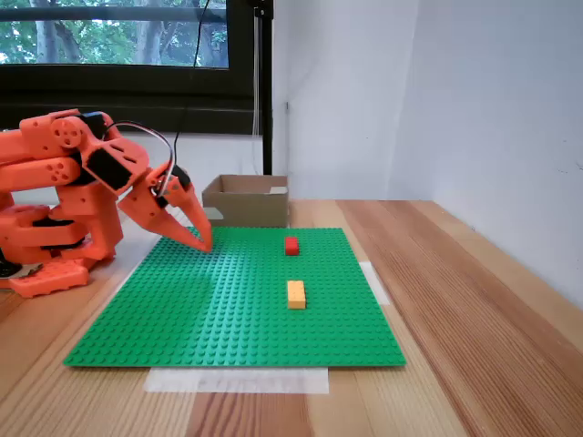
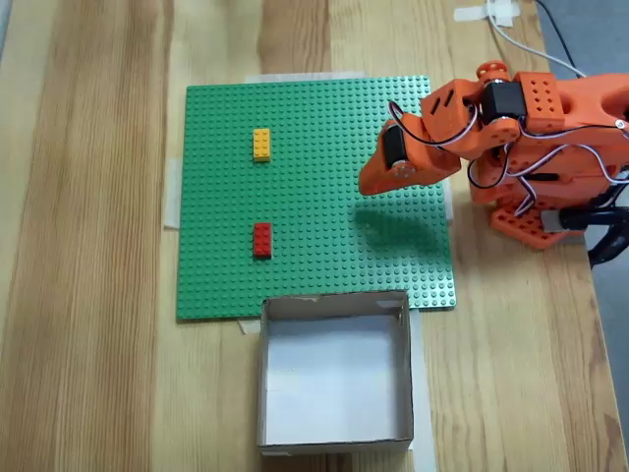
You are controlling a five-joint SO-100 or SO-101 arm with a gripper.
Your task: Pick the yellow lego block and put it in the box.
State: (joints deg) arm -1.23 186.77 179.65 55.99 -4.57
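Gripper point(image 1: 202, 238) closed, empty, well apart from yellow lego block point(image 1: 296, 294). Risk: red brick point(image 1: 291, 245) (nearby, similar shape) grabbed instead; studs may resist lifting.

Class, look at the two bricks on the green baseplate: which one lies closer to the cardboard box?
The red brick lies closer to the box. The yellow brick sits farther along the baseplate, beyond the red one.
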